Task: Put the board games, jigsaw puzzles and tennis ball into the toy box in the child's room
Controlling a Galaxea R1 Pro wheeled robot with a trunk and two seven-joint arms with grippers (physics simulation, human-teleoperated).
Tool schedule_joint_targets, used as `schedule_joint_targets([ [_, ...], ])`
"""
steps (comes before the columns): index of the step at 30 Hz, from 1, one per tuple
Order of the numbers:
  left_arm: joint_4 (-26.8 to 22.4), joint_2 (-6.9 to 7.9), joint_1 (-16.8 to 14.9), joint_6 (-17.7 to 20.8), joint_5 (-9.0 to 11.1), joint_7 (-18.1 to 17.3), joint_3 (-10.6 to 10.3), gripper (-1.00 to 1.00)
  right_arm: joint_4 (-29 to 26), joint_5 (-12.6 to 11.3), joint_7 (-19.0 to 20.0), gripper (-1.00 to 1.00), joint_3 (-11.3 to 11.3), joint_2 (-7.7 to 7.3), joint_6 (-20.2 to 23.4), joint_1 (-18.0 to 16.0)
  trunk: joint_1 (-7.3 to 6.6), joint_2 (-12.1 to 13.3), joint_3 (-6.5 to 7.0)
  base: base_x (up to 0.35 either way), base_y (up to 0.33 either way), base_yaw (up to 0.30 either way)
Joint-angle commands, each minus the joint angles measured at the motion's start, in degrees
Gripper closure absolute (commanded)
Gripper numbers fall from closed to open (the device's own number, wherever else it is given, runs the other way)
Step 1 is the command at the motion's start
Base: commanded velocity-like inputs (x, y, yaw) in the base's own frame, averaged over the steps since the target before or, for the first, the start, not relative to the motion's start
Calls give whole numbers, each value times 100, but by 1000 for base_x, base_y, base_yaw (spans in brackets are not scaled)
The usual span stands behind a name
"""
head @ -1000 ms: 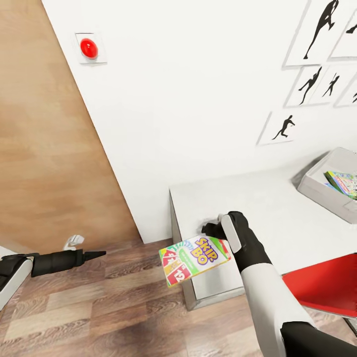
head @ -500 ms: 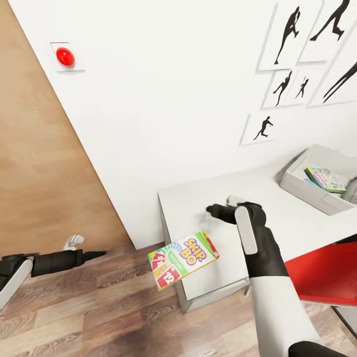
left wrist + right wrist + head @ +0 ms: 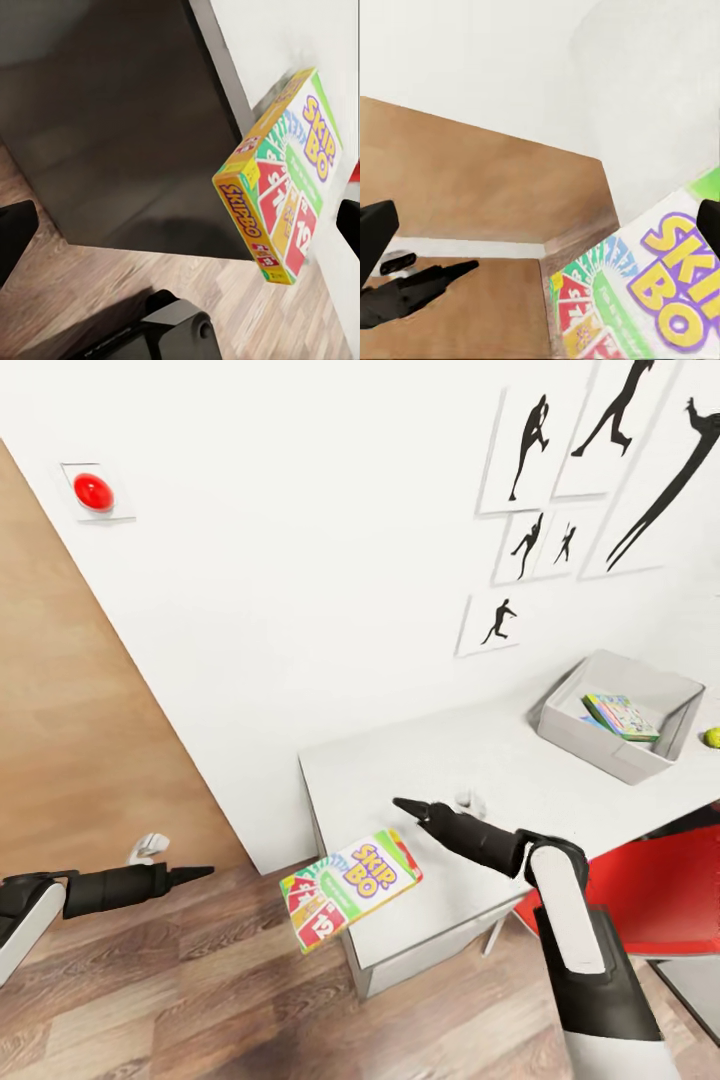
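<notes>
Skip-Bo box (image 3: 350, 889) overhangs table (image 3: 480, 780) corner, just left of right pincer (image 3: 405, 805); pincer spread, holding nothing.

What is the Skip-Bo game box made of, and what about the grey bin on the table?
The green-yellow Skip-Bo game box looks like printed cardboard: sharp folded edges, flat faces and a slightly glossy colour print. The light grey rectangular bin on the white-topped table looks like matte plastic: smooth, plain, thin sloping walls. Since this is a simulator render, both are guesses from looks alone.

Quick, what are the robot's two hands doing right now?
Left gripper: open, holding nothing.
Right gripper: open, holding nothing; the game box is apart from it.
</notes>
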Motion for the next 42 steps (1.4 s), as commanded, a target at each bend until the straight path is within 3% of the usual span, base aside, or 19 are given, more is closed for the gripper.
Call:
schedule_joint_targets([
  [1,1,6,-5,29,32,-2,-12,-100,-6,-35,342,-100,-14,-39,-20,123,4,-10,0,0,0,-87],
  [3,1,6,-5,12,41,-32,-10,-100,-15,-112,1556,-100,-13,-199,-441,608,4,-10,18,0,0,-69],
  [7,1,15,-5,4,88,-82,-1,-100,-19,-148,3055,-100,18,-504,-1394,1339,4,-10,53,0,0,-30],
  [10,10,25,-9,67,113,-200,3,-100,-22,-153,3802,-100,30,-715,-1832,1665,4,-10,80,0,0,-9],
  [12,23,29,-12,254,123,-454,21,-100,-25,-151,4407,-100,18,-854,-2031,1805,4,-10,99,0,0,-3],
  [14,34,24,-13,433,123,-716,92,-100,-24,-150,4733,-100,5,-905,-2113,1852,4,-10,117,0,0,-2],
  [20,222,16,-13,707,113,-1279,366,-100,-27,-127,5045,-100,25,-940,-2208,1899,4,-10,173,0,0,0],
  [35,414,6,-14,778,130,-1412,494,-100,-21,273,5083,-100,0,-910,-2242,1911,4,-10,313,0,0,0],
  [42,518,6,-14,809,130,-1416,594,-100,-19,433,5045,-100,-6,-884,-2245,1911,158,-291,252,0,0,0],
])
